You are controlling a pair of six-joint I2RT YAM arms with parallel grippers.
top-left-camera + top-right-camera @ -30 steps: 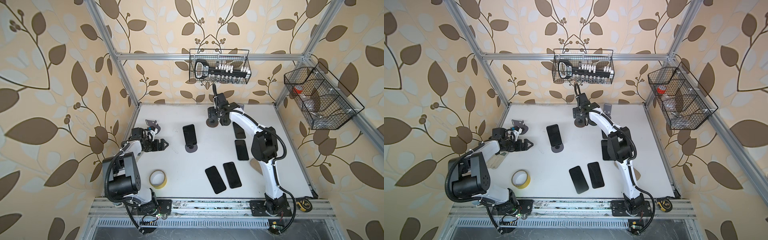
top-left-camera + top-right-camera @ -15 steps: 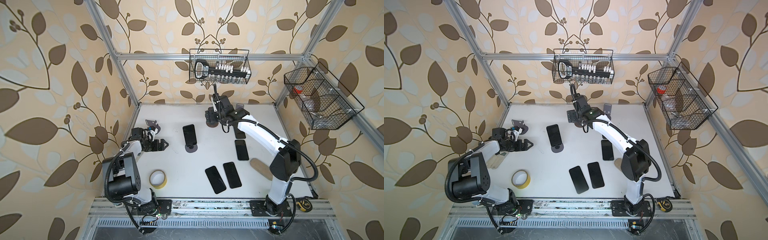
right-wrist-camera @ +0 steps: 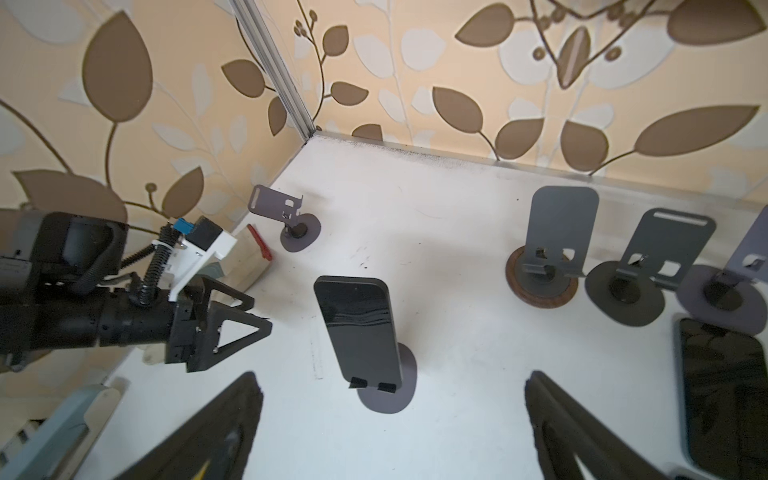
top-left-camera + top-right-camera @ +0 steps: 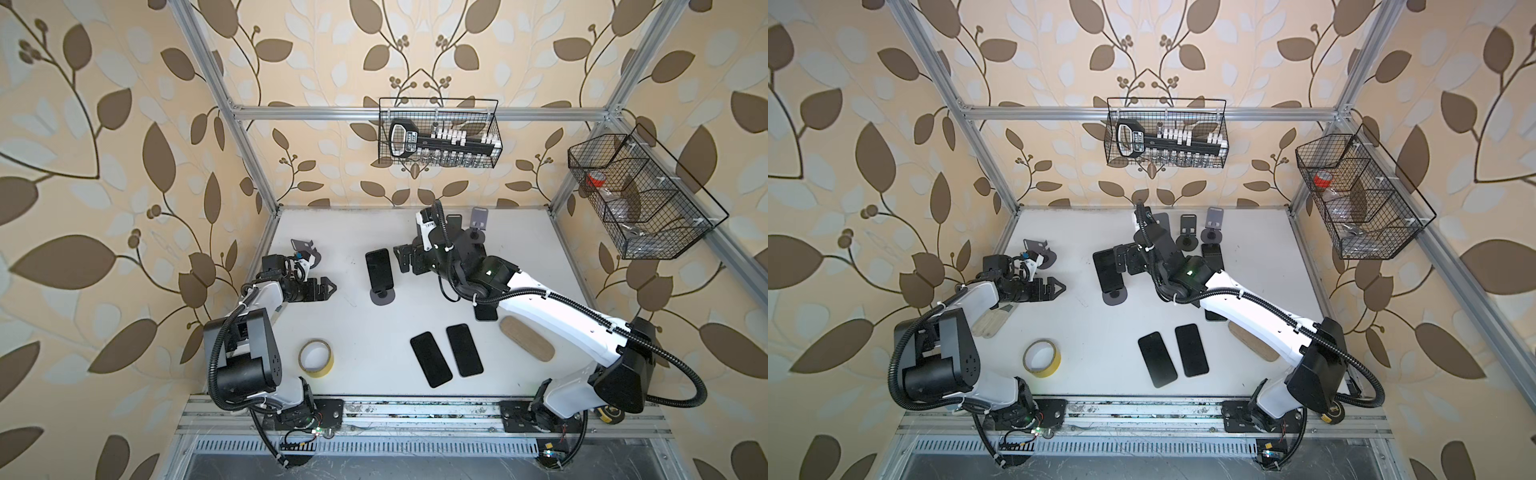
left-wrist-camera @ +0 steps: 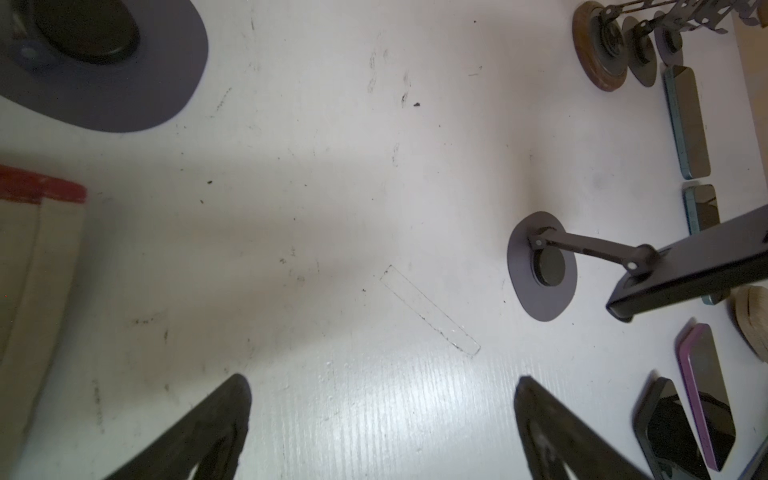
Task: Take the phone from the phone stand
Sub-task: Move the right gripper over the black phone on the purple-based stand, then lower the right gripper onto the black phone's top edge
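Right jaws gape wide close by the black slab phone (image 3: 357, 328), which leans in its grey round-footed stand (image 3: 390, 399) near the counter's (image 4: 407, 311) middle; we hold them so to straddle its edges. Left jaws idle apart.

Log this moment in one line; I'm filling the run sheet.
phone: on phone stand | right gripper: open, beside phone | left gripper: open, empty

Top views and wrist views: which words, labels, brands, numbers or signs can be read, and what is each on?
Label on the black tool rack in the back wire basket: white lettering, too blurred to read.
Phone on the stand: dark screen, no text.
Nothing else carries readable text.
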